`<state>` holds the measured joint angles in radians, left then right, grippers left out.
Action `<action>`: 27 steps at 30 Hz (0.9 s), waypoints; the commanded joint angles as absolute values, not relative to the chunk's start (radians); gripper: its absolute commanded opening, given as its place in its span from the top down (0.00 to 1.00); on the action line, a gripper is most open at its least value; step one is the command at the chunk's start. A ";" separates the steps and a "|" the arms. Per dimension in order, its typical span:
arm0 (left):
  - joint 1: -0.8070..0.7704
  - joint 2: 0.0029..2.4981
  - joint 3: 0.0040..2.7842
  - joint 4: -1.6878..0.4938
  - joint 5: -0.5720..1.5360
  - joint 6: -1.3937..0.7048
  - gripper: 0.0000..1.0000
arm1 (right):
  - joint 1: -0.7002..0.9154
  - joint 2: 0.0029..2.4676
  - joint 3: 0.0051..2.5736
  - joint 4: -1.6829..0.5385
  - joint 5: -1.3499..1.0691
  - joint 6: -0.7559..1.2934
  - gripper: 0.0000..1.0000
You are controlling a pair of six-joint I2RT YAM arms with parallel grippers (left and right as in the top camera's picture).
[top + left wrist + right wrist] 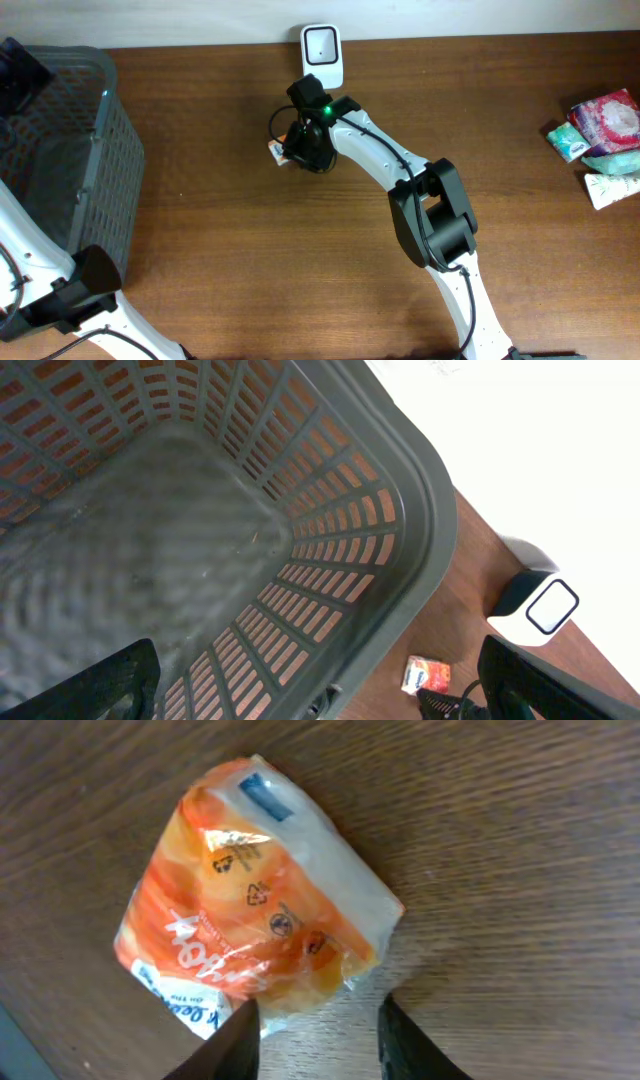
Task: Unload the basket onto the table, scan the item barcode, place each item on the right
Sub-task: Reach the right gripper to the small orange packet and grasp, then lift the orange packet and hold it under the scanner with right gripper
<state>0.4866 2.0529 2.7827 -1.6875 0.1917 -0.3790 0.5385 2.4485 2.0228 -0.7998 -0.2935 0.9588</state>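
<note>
Right gripper (318, 1010) down on the orange packet (250, 900), just in front of the scanner (322, 50)

I have the right gripper low over the orange packet (pocket tissues, by the look of it), its fingers narrowed and straddling the packet's lower edge. I cannot tell whether they actually pinch the wrap. The packet lies flat on the wooden table (520, 840) with recycling marks facing up and no barcode that I can see, so I judge it needs lifting and turning before it will read. Just beyond it the white scanner stands at the table's back edge, which is why I am working this close in. Far off, my left gripper (318, 650) hangs wide and empty above the grey basket (115, 130), out of the way, and more packets (605, 125) wait at the right edge
</note>
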 commanded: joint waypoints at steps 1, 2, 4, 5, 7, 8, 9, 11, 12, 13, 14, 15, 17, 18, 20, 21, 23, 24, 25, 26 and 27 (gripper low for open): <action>0.487 2.041 2.793 -1.688 0.195 -0.381 0.01 | 0.528 2.447 1.999 -0.805 -0.405 0.932 0.70; 0.487 2.041 2.793 -1.688 0.195 -0.381 0.01 | 0.519 2.437 2.004 -0.807 -0.438 0.933 0.69; 0.487 2.041 2.793 -1.688 0.195 -0.381 0.01 | 0.489 2.397 2.014 -0.802 -0.543 0.987 0.61; 0.487 2.041 2.793 -1.688 0.195 -0.381 0.01 | 0.475 2.394 2.014 -0.782 -0.578 1.016 0.59; 0.487 2.041 2.793 -1.688 0.195 -0.381 0.01 | 0.464 2.395 2.014 -0.767 -0.557 1.057 0.59; 0.487 2.041 2.793 -1.688 0.195 -0.381 0.01 | 0.467 2.395 2.014 -0.728 -0.517 1.106 0.59; 0.487 2.041 2.793 -1.688 0.195 -0.381 0.01 | 0.474 2.397 2.014 -0.725 -0.461 1.146 0.59; 0.487 2.041 2.793 -1.688 0.195 -0.381 0.01 | 0.500 2.399 2.001 -0.718 -0.375 1.188 0.59; 0.487 2.041 2.793 -1.688 0.195 -0.381 0.01 | 0.511 2.404 1.999 -0.717 -0.341 1.187 0.59; 0.487 2.041 2.793 -1.688 0.195 -0.381 0.01 | 0.524 2.415 1.999 -0.717 -0.306 1.187 0.60; 0.487 2.041 2.793 -1.688 0.195 -0.381 0.01 | 0.533 2.428 1.999 -0.711 -0.302 1.187 0.60; 0.487 2.041 2.793 -1.688 0.195 -0.381 0.01 | 0.541 2.443 1.999 -0.704 -0.302 1.183 0.67; 0.487 2.041 2.793 -1.688 0.195 -0.381 0.01 | 0.558 2.453 1.999 -0.699 -0.294 1.093 0.84; 0.487 2.041 2.793 -1.688 0.195 -0.381 0.01 | 0.558 2.453 1.999 -0.704 -0.295 1.031 0.92; 0.487 2.041 2.793 -1.688 0.195 -0.381 0.01 | 0.548 2.452 1.999 -0.759 -0.302 0.945 0.96; 0.487 2.041 2.793 -1.688 0.195 -0.381 0.01 | 0.532 2.448 1.999 -0.802 -0.315 0.891 0.96; 0.487 2.041 2.793 -1.688 0.195 -0.381 0.01 | 0.500 2.432 2.000 -0.889 -0.325 0.841 0.96; 0.487 2.041 2.793 -1.688 0.195 -0.381 0.01 | 0.476 2.420 2.000 -0.922 -0.354 0.841 0.96; 0.487 2.041 2.793 -1.688 0.195 -0.381 0.01 | 0.456 2.407 2.000 -0.900 -0.466 0.817 0.96; 0.487 2.041 2.793 -1.688 0.195 -0.381 0.01 | 0.445 2.397 2.000 -0.824 -0.614 0.762 0.96; 0.487 2.041 2.793 -1.688 0.195 -0.381 0.01 | 0.444 2.393 2.000 -0.765 -0.710 0.763 0.95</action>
<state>0.4866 2.0529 2.7827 -1.6878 0.1917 -0.3790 0.4500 2.4393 1.9999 -0.8219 -0.4835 0.8227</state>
